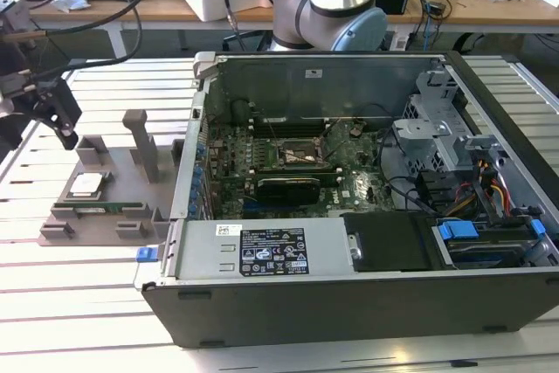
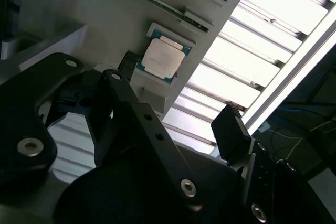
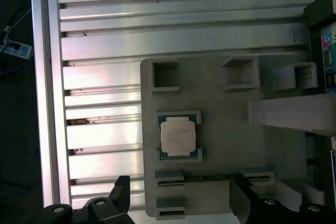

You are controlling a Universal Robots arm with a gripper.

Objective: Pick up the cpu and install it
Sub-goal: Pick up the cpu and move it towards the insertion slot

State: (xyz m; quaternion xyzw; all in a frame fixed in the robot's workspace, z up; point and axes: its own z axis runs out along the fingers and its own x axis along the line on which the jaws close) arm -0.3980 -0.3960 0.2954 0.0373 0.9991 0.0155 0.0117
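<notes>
Hovering over the grey fixture tray (image 1: 122, 183), your gripper (image 3: 180, 195) has its jaws spread wide and nothing between them. The cpu (image 3: 178, 136) lies flat, silver top up, in a shallow square nest on that tray. In the exterior view it sits (image 1: 87, 184) to the left of the open computer case (image 1: 367, 286) and well apart from the motherboard socket (image 1: 293, 155). In both wrist views the chip lies ahead of the gap between the fingers (image 3: 122, 195), untouched.

Watch these risks, as I judge them:

- The chip is thin and sits low in its nest, with raised lips at two of its sides. If you come down off-centre, a finger may land on a lip or on the metal top instead of alongside an edge, and closing would then tip or jam the chip.
- The memory stick (image 3: 199, 179) lies in its slot just beside the nest. A wide jaw descending on that side could catch it.
- The smooth top and narrow dark edge give little to bite on. A light or skewed squeeze could let the chip slip on the way up.
- The tall post (image 1: 138, 141) on the tray stands near the nest, so a swing of the wrist could knock it.
- The case wall stands between tray and socket, and cables seem to cross that area. A low carry risks a snag. I cannot tell whether the socket is ready to take the chip.
</notes>
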